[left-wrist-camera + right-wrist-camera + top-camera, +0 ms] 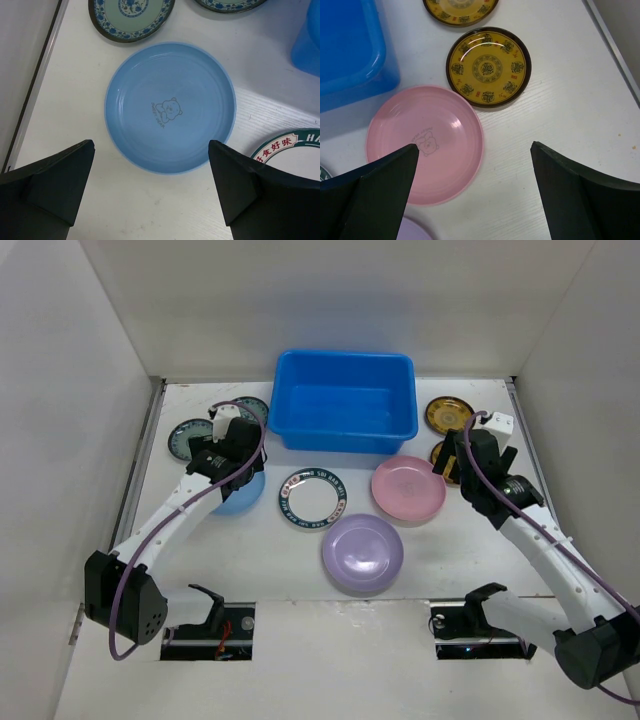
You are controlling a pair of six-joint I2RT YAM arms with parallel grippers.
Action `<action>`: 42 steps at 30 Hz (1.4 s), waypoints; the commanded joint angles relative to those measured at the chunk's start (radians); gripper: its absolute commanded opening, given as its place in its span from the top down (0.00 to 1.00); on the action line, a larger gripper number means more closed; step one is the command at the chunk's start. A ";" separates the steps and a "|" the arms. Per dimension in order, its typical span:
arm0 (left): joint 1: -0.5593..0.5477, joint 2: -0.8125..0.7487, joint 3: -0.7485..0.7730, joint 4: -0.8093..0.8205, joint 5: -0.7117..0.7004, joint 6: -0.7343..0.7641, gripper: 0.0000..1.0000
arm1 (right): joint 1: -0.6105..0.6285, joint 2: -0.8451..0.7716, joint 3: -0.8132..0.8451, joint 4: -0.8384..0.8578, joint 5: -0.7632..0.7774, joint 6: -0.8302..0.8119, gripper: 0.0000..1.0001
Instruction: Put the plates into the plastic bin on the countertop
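Note:
The bright blue plastic bin [345, 400] stands at the back middle of the countertop [250, 560], nothing inside it. My left gripper [150, 145] hangs open high above the light blue plate [170, 107], with two teal patterned plates [131, 15] beyond it. My right gripper [475, 147] is open over bare counter beside the pink plate [425, 142], with two yellow-gold plates [488, 66] ahead. In the middle lie a white plate with a dark patterned rim [313, 498] and a lavender plate [362, 552].
White walls enclose the counter on the left, back and right. A metal strip [140, 465] runs along the left wall. The bin's near wall [347, 45] stands just behind the pink plate. The arm bases [205, 620] sit at the near edge.

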 commanded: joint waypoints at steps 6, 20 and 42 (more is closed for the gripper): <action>0.018 -0.024 0.020 0.013 -0.019 -0.003 0.00 | 0.018 -0.008 0.000 0.043 -0.028 0.011 0.00; 0.248 -0.090 -0.121 0.001 0.213 -0.247 0.00 | 0.070 -0.002 -0.014 0.091 -0.100 0.037 0.00; 0.456 0.085 -0.420 0.265 0.317 -0.586 0.20 | 0.137 -0.007 -0.099 0.181 -0.234 0.082 0.00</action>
